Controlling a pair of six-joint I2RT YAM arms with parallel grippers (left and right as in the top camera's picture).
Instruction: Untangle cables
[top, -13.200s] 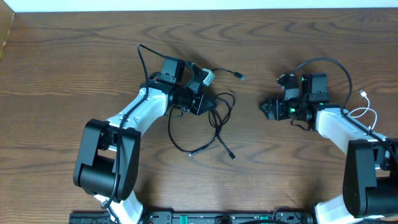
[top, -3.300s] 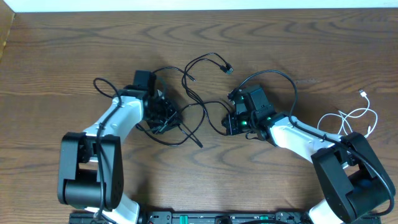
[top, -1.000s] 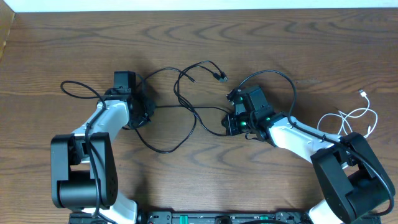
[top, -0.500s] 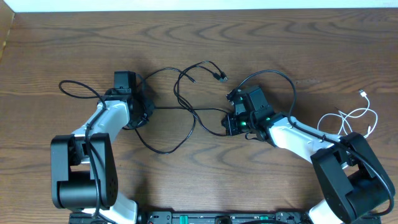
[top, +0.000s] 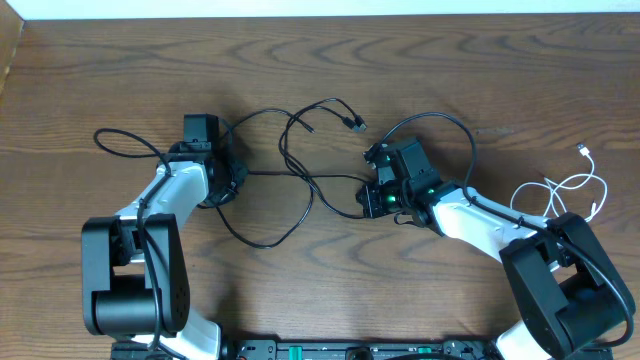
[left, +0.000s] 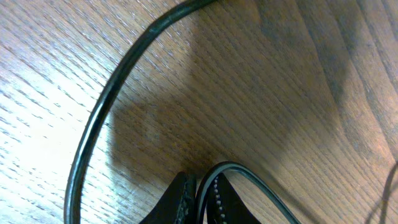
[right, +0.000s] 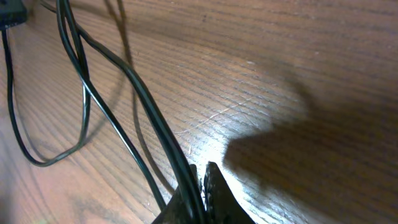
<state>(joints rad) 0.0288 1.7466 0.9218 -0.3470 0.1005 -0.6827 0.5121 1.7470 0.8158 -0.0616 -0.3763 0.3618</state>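
Observation:
The black cables (top: 300, 180) lie spread across the middle of the table between my two grippers. One strand loops down to the front (top: 265, 240), and two small plugs (top: 354, 123) lie at the back. My left gripper (top: 232, 178) is shut on a black cable (left: 231, 168), which runs between its fingertips (left: 200, 185). At the tangle's right end, my right gripper (top: 368, 200) is shut, with a black cable (right: 143, 106) running into its tips (right: 203, 172). A white cable (top: 575, 186) lies coiled apart at the far right.
The table is bare brown wood (top: 480, 70). A thicker black wire (top: 440, 120) arcs over my right arm, and another loops out left of my left arm (top: 125, 140). A table edge runs along the back (top: 320, 14).
Hardly anything has moved in the last second. Since the earliest frames, my left gripper has pulled left, spreading the black bundle out, and my right gripper has come to the centre and gripped it.

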